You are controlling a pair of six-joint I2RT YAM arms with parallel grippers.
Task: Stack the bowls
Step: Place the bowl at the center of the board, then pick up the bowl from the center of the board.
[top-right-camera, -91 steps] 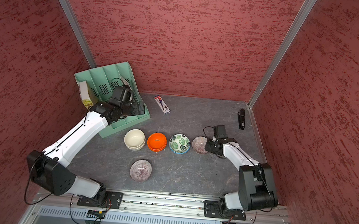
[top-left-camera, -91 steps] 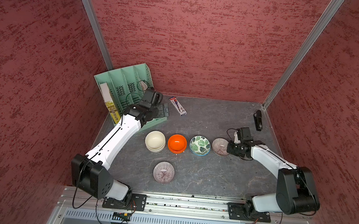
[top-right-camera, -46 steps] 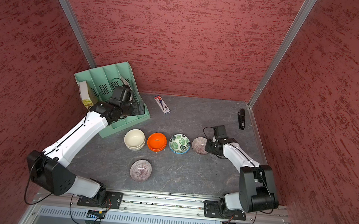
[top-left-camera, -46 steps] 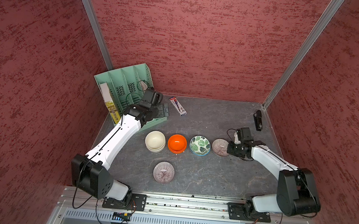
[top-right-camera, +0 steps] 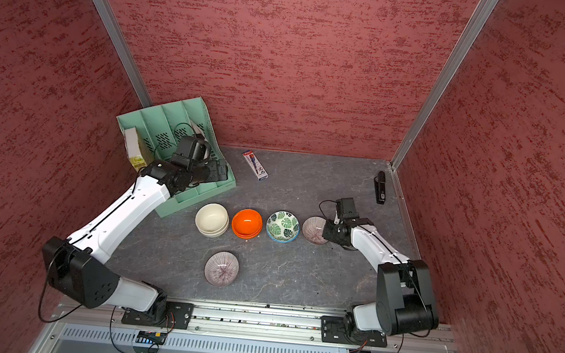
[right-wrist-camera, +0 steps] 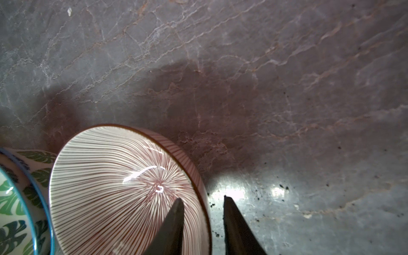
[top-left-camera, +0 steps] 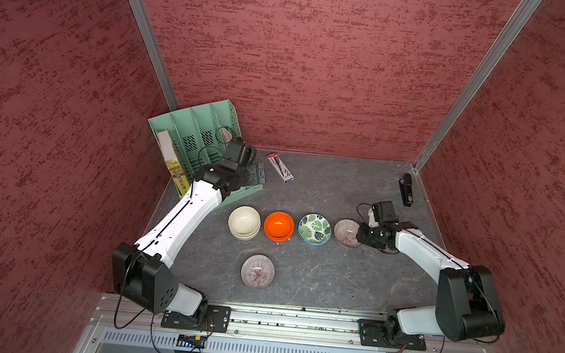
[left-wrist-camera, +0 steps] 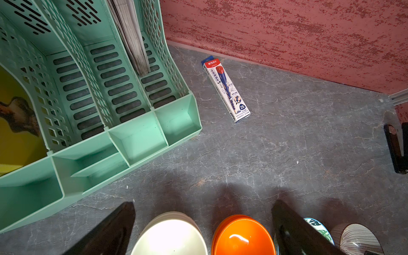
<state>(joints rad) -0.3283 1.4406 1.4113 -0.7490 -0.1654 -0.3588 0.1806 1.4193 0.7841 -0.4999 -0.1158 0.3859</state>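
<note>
Bowl with purplish lines (top-left-camera: 347,232) stands on the grey table (top-left-camera: 318,274) at the end of a row, just beside the leaf-patterned bowls (top-left-camera: 315,229). Right gripper (right-wrist-camera: 202,197) straddles its rim, one finger inside, one outside, jaws slightly apart and not pinching. Its twin (top-left-camera: 257,271) sits alone, nearer the front. Left gripper (left-wrist-camera: 203,202) hangs wide open and empty by the green rack (left-wrist-camera: 132,136). A good pick likely needs a square, firm pinch on the wall, a straight lift clear of the neighbour, then a centred lowering into the twin.
</note>
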